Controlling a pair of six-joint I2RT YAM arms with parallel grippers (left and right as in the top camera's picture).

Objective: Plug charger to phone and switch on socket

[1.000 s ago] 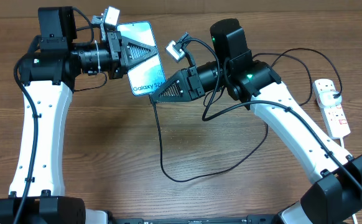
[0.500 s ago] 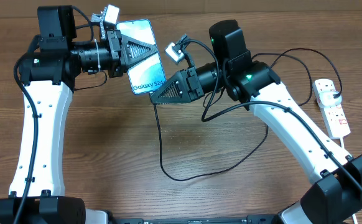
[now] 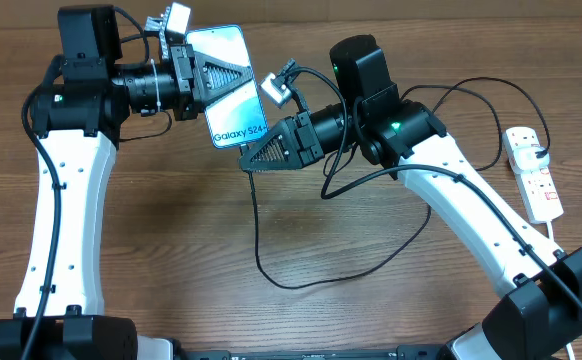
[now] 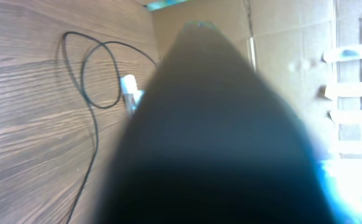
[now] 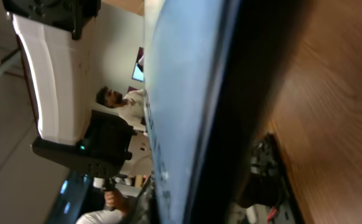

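Brown wood-grain worktop point(image 3: 171, 250) carries both arms, and the phone point(image 3: 233, 112) is lifted clear of it near the back left. Its light blue screen faces up, with the "Galaxy S24+" lettering at the end nearer the right arm. The left gripper point(image 3: 233, 78) reaches in from the left, its fingers closed on the phone across the upper half of the screen. In the left wrist view a dark blur fills most of the picture.

The right gripper point(image 3: 250, 162) sits just beside the phone's lettered end, its fingers pinched together. The upper end of the charger point(image 3: 258, 240) runs into their tips. The plug tip itself is hidden, so I cannot tell whether it is seated in the phone.

From the fingertips the thin black cable drops to the worktop, curls in a loop near the middle and climbs back toward the right arm. The right wrist view shows the phone's edge and blue face at very close range.

The socket point(image 3: 533, 175) lies at the far right edge, well apart from both grippers.
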